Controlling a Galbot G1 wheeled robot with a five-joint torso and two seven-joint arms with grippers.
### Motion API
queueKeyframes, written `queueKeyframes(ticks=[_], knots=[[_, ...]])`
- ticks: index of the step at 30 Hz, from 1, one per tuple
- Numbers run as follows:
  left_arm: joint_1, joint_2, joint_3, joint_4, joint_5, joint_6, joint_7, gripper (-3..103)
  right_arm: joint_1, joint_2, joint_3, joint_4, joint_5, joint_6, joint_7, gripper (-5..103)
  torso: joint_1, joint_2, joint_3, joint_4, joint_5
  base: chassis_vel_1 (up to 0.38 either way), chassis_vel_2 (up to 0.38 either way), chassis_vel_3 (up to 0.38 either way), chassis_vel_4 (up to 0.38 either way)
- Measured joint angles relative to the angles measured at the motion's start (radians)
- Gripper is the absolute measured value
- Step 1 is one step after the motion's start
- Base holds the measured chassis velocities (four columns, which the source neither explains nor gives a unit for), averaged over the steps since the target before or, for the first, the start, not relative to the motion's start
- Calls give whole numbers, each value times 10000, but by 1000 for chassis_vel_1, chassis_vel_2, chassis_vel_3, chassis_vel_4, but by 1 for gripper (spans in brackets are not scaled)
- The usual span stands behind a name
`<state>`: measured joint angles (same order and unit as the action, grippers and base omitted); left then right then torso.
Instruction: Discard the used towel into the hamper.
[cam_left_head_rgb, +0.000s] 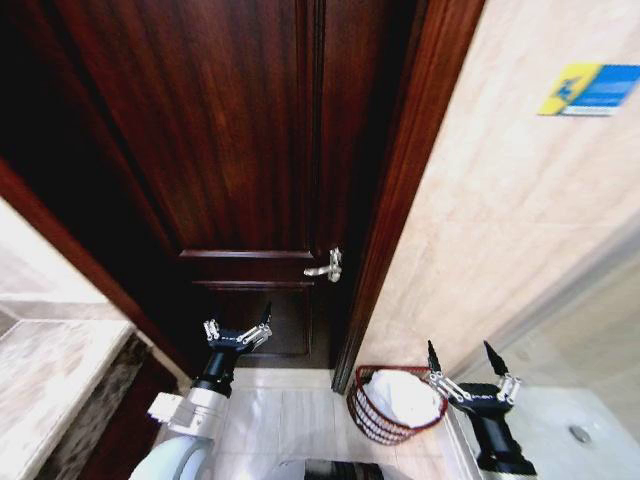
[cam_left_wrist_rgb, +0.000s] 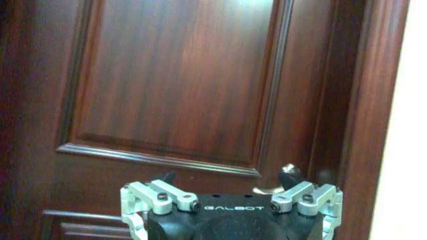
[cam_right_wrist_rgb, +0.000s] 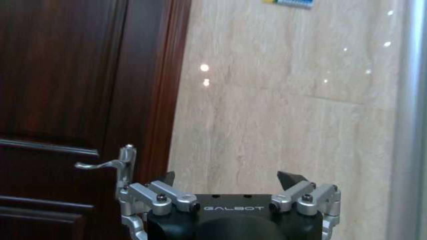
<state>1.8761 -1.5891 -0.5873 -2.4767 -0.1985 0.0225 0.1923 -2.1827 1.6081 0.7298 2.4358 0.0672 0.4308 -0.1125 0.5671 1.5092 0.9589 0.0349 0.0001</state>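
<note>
while both arms are just held up in front of the robot, the hamper (cam_left_head_rgb: 396, 405) sits on the pale tile floor (cam_left_head_rgb: 290, 410) at the foot of the dark wood door frame (cam_left_head_rgb: 405, 180), right where the frame meets the beige marble wall (cam_left_head_rgb: 510, 220). it's a small round red-brown open-weave basket, and there's a white towel (cam_left_head_rgb: 404, 397) bunched up inside it, filling most of the opening and poking up around the rim.

right gripper (cam_left_head_rgb: 467, 358) hangs just beside the hamper on its right side, a bit higher than the rim, fingers spread wide with nothing between them. in the right wrist view the same gripper (cam_right_wrist_rgb: 230, 176) points at the marble wall with its two dark fingertips well apart, and the silver door handle (cam_right_wrist_rgb: 110, 163) shows off to the side on the door edge.

left gripper (cam_left_head_rgb: 240, 325) is up in front of the dark paneled door (cam_left_head_rgb: 240, 150), well apart from the hamper, also wide open and empty. its wrist view has the gripper (cam_left_wrist_rgb: 228, 176) facing the door panel, tips spread.

off to the robot's left there's a marble countertop (cam_left_head_rgb: 50, 380), and a blue and yellow sticker (cam_left_head_rgb: 590, 90) sits high on the wall.
</note>
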Motion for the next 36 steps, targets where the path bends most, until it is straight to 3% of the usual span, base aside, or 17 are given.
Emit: queueKeyframes(ticks=[16,36], knots=[[-6,0,0,0,0,0,0,100,3,0,-1,-1,0,0,0,100,22,-16,10,1,-2,-32,-4,24,15],[-3,-1,2,-1,0,0,0,100,1,-1,0,-4,0,0,1,100,14,-10,7,-1,-1,-106,-119,108,105]])
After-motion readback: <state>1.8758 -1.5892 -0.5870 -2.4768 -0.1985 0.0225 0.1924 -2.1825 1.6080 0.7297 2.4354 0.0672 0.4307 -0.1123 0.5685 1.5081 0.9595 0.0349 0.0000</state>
